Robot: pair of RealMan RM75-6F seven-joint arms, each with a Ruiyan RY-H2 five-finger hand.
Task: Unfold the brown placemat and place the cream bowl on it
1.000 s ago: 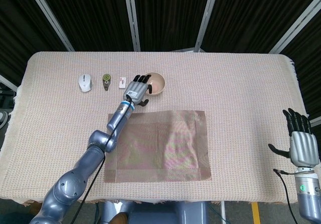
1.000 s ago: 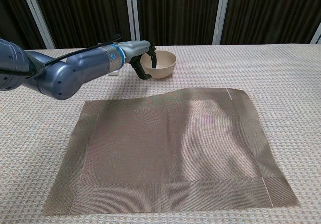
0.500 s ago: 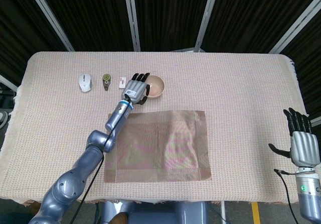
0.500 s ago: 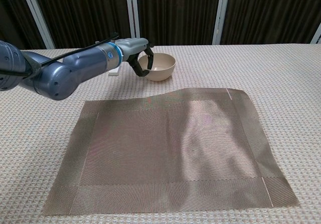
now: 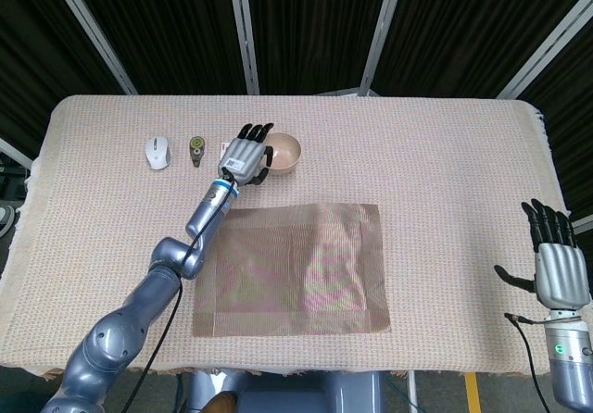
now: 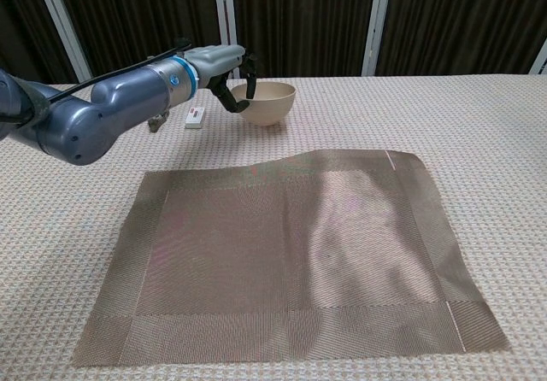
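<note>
- Brown placemat lies opened out flat on the tabletop, toward the near edge and about mid-width. One low ripple runs through its right half; unfolding looks done.
- Cream bowl sits beyond the placemat's far edge, apart from it, toward the far edge of the tabletop. In the chest view it looks tipped or slightly raised on its left side.
- Left hand is at the bowl's left rim. Fingers are curled over the rim and under the wall, grasping the bowl.
- Right hand hovers off the right near corner of the tabletop, fingers spread, holding nothing.
- Handling, as a judgement: the bowl looks rigid, smooth and light, probably plastic or ceramic. A one-sided rim grasp lets it swing or slip, so keep it level and carry it low.
- The woven mat is thin and limp. A dragged bowl could push up the far edge, so set it down from above, mid-mat.
- Along the far edge, left of the bowl: computer mouse, a small dark object, a small white tag.
</note>
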